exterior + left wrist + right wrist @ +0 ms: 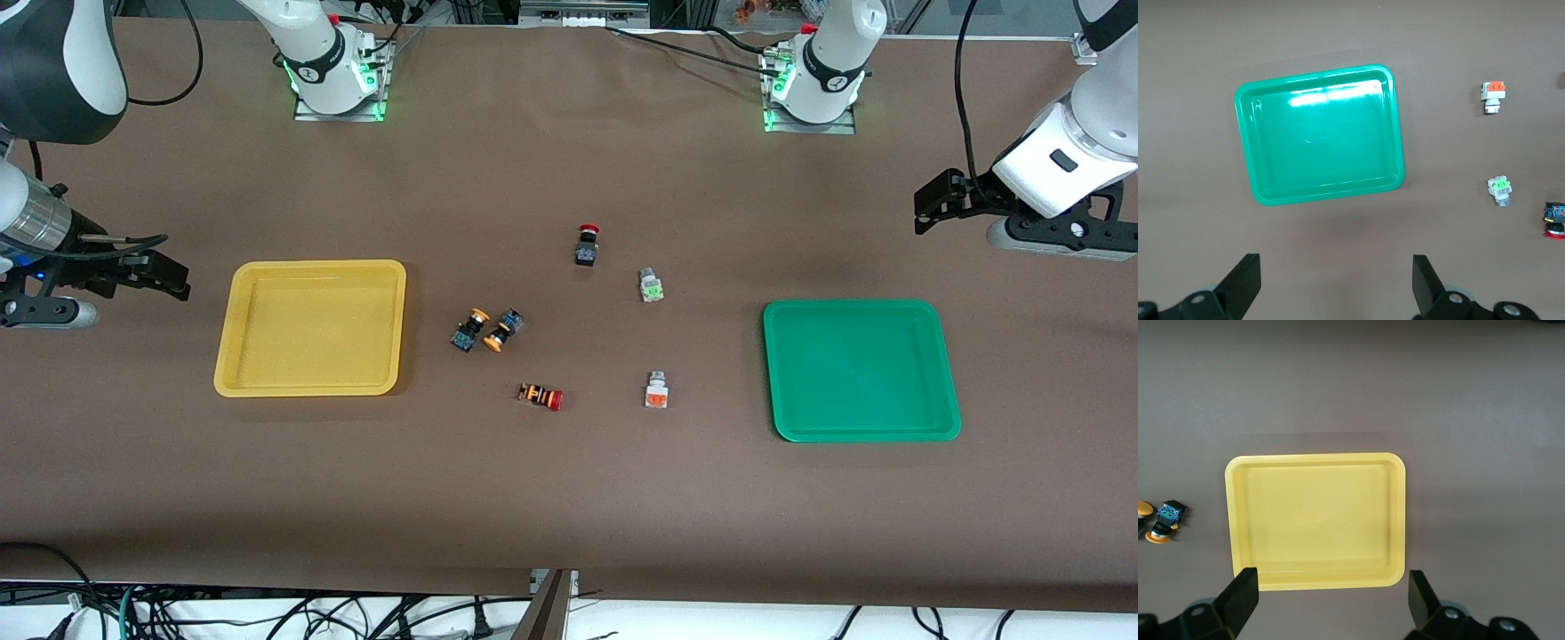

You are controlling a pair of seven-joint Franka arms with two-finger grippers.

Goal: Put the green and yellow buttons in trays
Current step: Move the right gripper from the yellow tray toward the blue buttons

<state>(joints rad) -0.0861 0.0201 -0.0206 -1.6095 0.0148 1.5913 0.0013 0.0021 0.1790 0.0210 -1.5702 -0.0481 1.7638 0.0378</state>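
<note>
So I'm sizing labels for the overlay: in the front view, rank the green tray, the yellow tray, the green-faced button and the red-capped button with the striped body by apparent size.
1. green tray and yellow tray: look alike, so I won't rank them.
2. red-capped striped button, lying on its side.
3. green-faced button, close to it in size.

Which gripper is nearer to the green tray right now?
Left. The left gripper hangs open off the green tray toward the left arm's end of the table. The right gripper waits open by the yellow tray, at the right arm's end.
</note>
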